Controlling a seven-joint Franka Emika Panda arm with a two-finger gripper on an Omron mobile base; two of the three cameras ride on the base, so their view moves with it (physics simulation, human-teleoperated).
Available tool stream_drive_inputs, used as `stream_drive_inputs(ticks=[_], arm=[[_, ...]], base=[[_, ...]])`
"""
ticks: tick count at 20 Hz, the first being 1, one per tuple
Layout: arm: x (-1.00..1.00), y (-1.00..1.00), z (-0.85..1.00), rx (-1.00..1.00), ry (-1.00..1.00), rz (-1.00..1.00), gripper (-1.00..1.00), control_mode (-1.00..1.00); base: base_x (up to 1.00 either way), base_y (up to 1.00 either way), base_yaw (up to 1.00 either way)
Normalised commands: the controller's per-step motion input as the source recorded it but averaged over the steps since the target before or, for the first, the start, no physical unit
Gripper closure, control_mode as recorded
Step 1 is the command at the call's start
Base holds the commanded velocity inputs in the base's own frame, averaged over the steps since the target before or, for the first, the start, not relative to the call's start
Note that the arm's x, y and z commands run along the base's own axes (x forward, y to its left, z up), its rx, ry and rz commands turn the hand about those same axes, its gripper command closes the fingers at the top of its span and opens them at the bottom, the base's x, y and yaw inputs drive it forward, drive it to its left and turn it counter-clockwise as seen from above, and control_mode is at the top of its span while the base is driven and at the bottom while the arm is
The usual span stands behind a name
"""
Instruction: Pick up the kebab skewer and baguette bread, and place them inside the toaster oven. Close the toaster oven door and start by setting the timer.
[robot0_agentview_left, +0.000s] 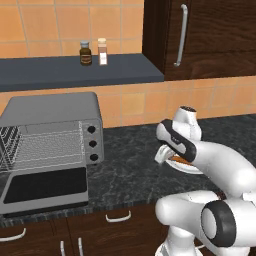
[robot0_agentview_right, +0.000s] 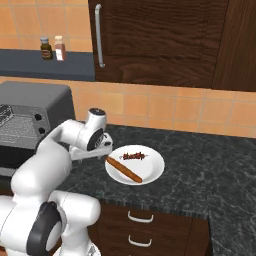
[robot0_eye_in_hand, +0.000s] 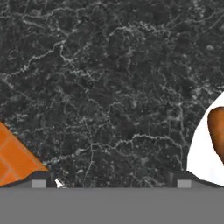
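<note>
On the white plate (robot0_agentview_right: 156, 172), baguette bread (robot0_agentview_right: 124, 170): long, slim, orange-brown.

White arm (robot0_agentview_right: 60, 145) bent forward and low, hand pointing downward, fingers (robot0_eye_in_hand: 39, 180) spread wide, empty

Counter: dark marbled stone worktop (robot0_agentview_left: 130, 165), running wide to the right in the right base view.
Wall: orange-tan tiles (robot0_agentview_right: 165, 112) behind the counter.
Shelf: dark grey ledge (robot0_agentview_left: 75, 70) up on the wall, carrying a brown bottle (robot0_agentview_left: 85, 53) and a pale shaker (robot0_agentview_left: 102, 51) side by side.
Upper cabinet: dark wood door (robot0_agentview_right: 150, 40) with a long silver handle (robot0_agentview_right: 99, 35).
Below: dark wood drawers (robot0_agentview_right: 145, 225) with curved white pulls (robot0_agentview_right: 140, 217).
</note>
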Motion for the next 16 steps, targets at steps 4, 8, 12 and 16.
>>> stream_drive_inputs(ticks=[4,8,12,16], arm=[[0.0,-1.0,-0.33,-0.02,0.0,0.51,-1.0,-1.0],[0.22,-0.81,-0.26,-0.01,-0.02,0.21,-1.0,-1.0],[0.58,-0.49,-0.39,-0.02,-0.06,0.05,-1.0,-1.0],[0.45,-0.09,-0.14,-0.01,-0.01,0.01,-1.0,-1.0]], base=[[0.0,0.0,0.0],[0.0,0.0,0.0],[0.0,0.0,0.0],[0.0,0.0,0.0]])
